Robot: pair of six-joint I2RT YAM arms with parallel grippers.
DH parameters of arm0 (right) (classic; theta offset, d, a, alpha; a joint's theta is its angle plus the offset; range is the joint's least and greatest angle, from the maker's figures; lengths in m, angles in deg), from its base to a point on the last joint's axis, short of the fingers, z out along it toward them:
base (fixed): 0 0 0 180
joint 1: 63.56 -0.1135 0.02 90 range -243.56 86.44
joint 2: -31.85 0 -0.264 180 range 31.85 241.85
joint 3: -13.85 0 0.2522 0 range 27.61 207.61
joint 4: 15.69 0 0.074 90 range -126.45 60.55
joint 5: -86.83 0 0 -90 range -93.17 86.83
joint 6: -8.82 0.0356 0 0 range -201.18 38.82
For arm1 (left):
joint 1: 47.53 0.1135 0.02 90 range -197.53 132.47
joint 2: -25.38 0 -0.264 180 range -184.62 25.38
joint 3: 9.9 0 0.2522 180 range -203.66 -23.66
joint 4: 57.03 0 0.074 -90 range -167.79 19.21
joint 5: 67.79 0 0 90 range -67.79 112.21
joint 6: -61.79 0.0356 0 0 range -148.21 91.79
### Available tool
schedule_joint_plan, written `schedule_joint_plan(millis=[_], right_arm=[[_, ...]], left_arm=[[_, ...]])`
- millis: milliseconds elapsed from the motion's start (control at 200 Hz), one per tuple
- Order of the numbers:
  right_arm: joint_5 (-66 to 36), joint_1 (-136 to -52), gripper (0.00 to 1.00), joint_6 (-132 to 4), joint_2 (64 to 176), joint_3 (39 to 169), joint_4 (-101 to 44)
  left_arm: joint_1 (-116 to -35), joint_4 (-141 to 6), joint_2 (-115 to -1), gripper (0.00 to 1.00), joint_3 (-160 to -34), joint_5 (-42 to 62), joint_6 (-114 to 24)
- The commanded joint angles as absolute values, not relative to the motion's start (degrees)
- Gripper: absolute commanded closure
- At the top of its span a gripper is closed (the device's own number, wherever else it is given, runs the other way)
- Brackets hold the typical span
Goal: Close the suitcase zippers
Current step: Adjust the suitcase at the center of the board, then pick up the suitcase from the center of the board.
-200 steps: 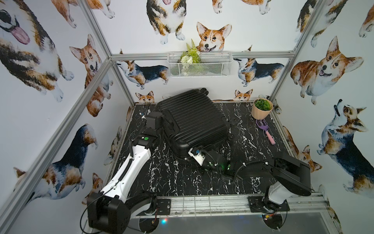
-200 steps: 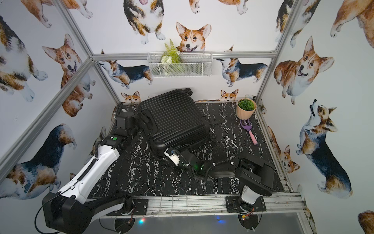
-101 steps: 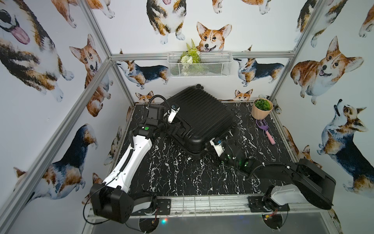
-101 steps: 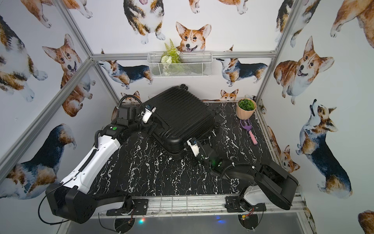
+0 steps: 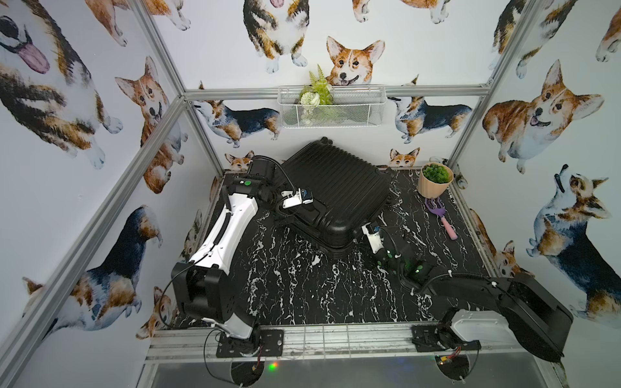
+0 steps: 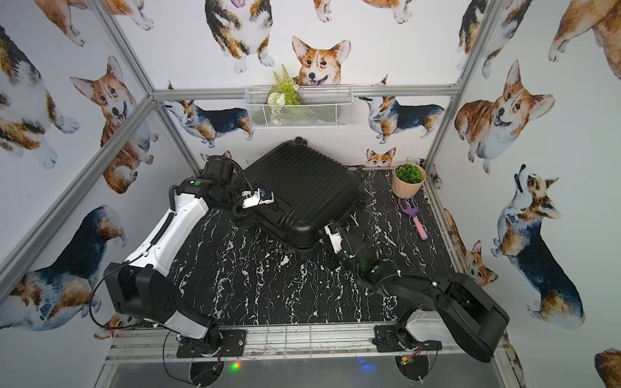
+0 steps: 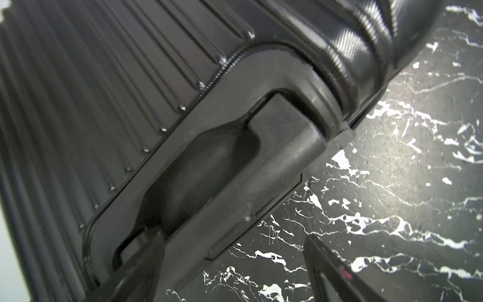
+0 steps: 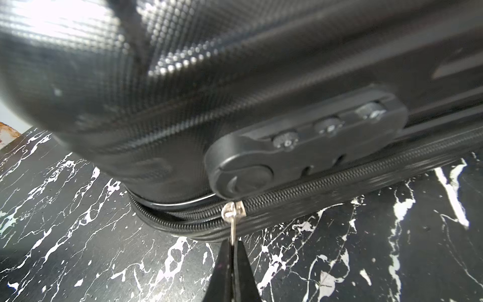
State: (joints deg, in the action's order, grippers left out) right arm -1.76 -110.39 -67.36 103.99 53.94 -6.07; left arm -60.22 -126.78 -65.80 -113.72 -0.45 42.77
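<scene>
Two grippers work at the suitcase (image 5: 336, 191), which lies flat, ribbed shell up, on the marbled table (image 5: 285, 285). At the suitcase's side handle (image 7: 261, 162) the left gripper (image 7: 232, 236) stands wide open, one finger (image 7: 146, 261) at the recess, one outside, gripping nothing; it should close there to brace the case. At the suitcase's corner beside the lock (image 8: 300, 146), the right gripper (image 8: 233, 247) is pinched on the silver zipper pull (image 8: 232, 224). The zippers (image 8: 339, 183) seem meshed on one side of the slider (image 8: 233, 210) and gaping on the other. Pull along the track, round the corner, not outward.
</scene>
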Motion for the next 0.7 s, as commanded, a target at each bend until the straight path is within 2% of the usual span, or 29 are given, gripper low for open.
schedule_joint_plan(millis=[0, 250, 380, 521, 696], right_arm=[[-2.5, -110.4, 1.00, -66.3, 104.6, 54.5, -4.8], [-3.3, -110.4, 1.00, -66.3, 105.7, 55.0, -4.7], [-3.5, -110.4, 1.00, -66.4, 105.7, 55.0, -4.7], [-3.0, -110.4, 1.00, -67.0, 105.6, 54.9, -5.2], [-2.5, -110.3, 1.00, -67.5, 105.1, 54.8, -6.0]], left_arm=[[-61.9, -129.2, -67.9, 0.13, -115.6, 2.0, 52.1], [-65.2, -127.1, -72.4, 0.16, -116.9, 6.5, 54.5], [-66.3, -130.5, -74.4, 0.29, -118.9, 7.0, 55.1], [-67.6, -130.2, -74.4, 0.32, -118.4, 7.3, 55.1], [-68.8, -129.5, -74.6, 0.48, -117.3, 9.0, 55.9]])
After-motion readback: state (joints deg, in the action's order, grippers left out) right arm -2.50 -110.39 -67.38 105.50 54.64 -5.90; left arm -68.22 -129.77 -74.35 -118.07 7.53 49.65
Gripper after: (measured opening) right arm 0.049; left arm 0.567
